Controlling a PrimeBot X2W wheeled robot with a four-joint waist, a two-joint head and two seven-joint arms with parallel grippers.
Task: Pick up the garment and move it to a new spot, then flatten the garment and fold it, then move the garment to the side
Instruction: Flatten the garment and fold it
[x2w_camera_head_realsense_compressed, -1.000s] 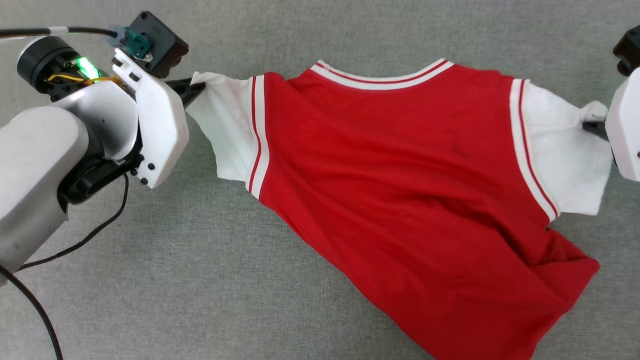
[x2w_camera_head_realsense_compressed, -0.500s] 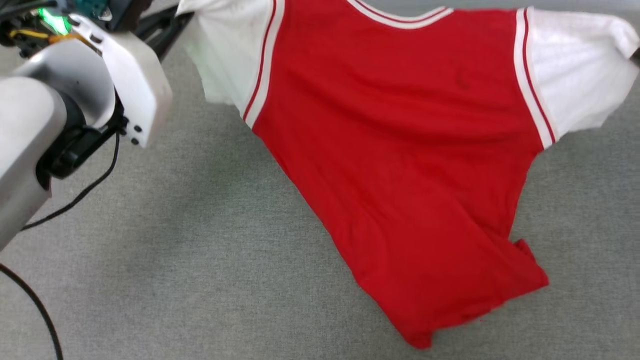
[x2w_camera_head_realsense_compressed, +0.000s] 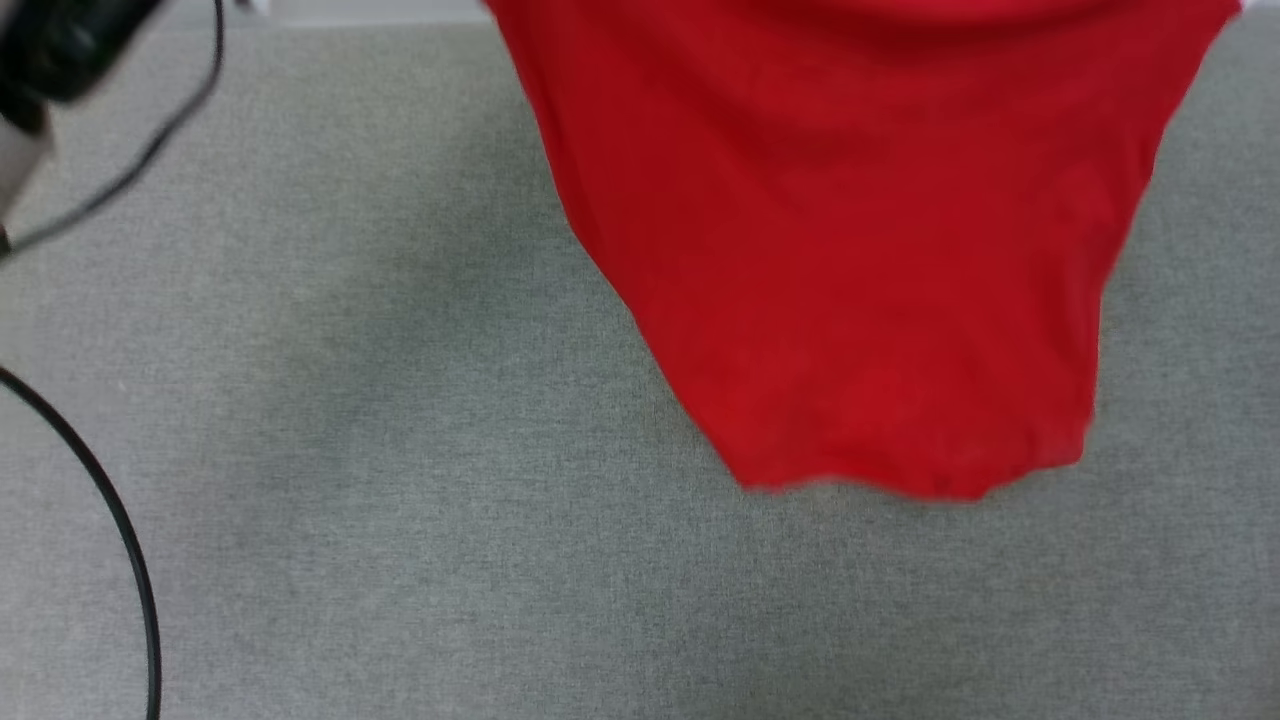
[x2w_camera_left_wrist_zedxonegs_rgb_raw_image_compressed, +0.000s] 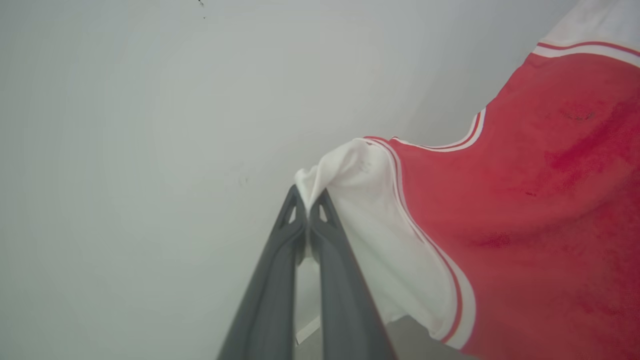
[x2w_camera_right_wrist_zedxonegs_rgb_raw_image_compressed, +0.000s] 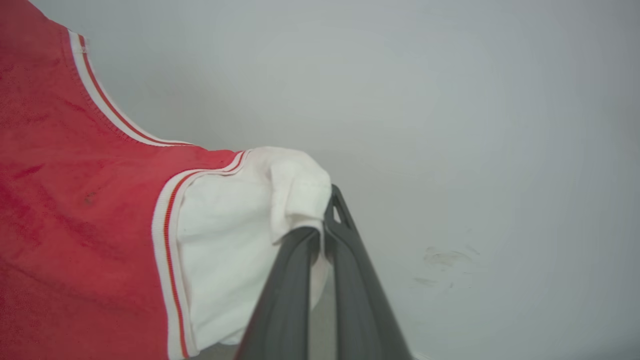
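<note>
The garment (x2w_camera_head_realsense_compressed: 850, 250), a red jersey with white sleeves, hangs in the air above the grey cloth surface (x2w_camera_head_realsense_compressed: 400, 500); in the head view its red body drops from the top edge to a hem near mid-frame. My left gripper (x2w_camera_left_wrist_zedxonegs_rgb_raw_image_compressed: 307, 200) is shut on the tip of one white sleeve (x2w_camera_left_wrist_zedxonegs_rgb_raw_image_compressed: 380, 225) in the left wrist view. In the right wrist view my right gripper (x2w_camera_right_wrist_zedxonegs_rgb_raw_image_compressed: 325, 215) is shut on the bunched tip of the other white sleeve (x2w_camera_right_wrist_zedxonegs_rgb_raw_image_compressed: 235, 240). The shirt is stretched between the two grips, with its striped collar trim (x2w_camera_left_wrist_zedxonegs_rgb_raw_image_compressed: 460, 140) showing.
A black cable (x2w_camera_head_realsense_compressed: 110, 520) curves along the left edge of the head view, and a dark blurred part of my left arm (x2w_camera_head_realsense_compressed: 60, 50) sits in the top left corner. A pale wall (x2w_camera_left_wrist_zedxonegs_rgb_raw_image_compressed: 150, 150) lies behind both grippers.
Both grippers have lifted the garment off the surface by its sleeves and gone past the top of the head view. The hem that lay crumpled at the lower right now hangs free.
</note>
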